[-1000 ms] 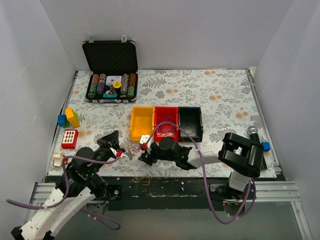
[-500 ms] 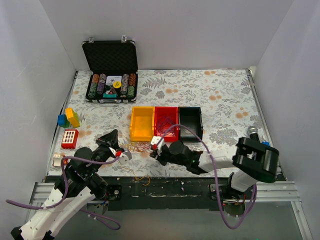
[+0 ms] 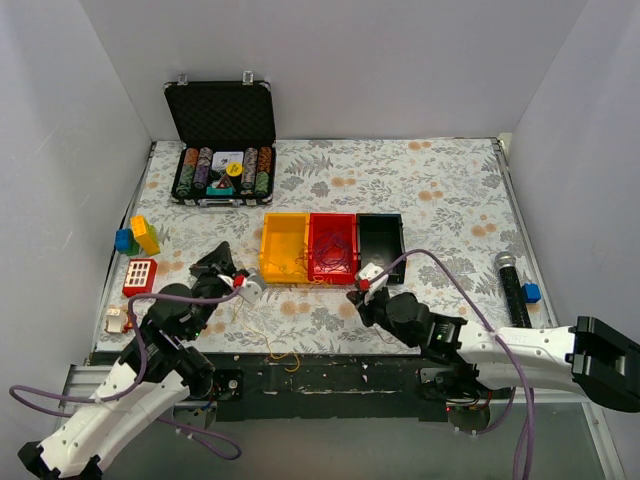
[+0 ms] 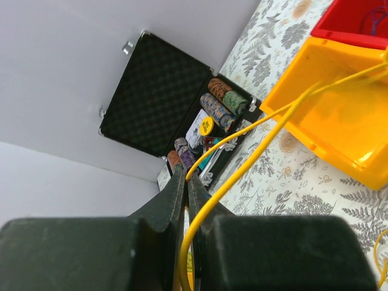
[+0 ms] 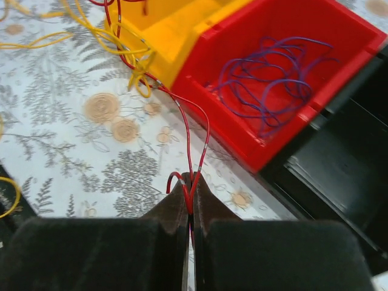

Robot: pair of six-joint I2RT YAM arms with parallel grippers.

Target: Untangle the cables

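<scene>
The cables are a loose tangle of yellow and red wire [image 3: 292,283] stretched over the cloth in front of the yellow bin [image 3: 283,246]. My left gripper [image 3: 243,285] is shut on a yellow cable [image 4: 257,155], which runs taut from its tips [image 4: 186,177] toward the yellow bin [image 4: 327,115]. To the right of the tangle, my right gripper [image 3: 362,281] is shut on a folded red cable [image 5: 207,140] at its tips [image 5: 190,183]. This red cable leads back to the yellow knot [image 5: 124,45]. A purple cable [image 5: 267,85] lies coiled in the red bin [image 5: 242,30].
Yellow, red [image 3: 333,247] and black [image 3: 381,246] bins stand in a row mid-table. An open poker-chip case [image 3: 220,150] sits at the back left. Toy blocks [image 3: 140,236] lie at the left, a microphone [image 3: 510,285] at the right. A stray yellow wire [image 3: 283,355] hangs at the near edge.
My right gripper closed on the red cable and pulled away to the right. The left gripper moved back a little with the yellow cable, so the tangle is now stretched out.
</scene>
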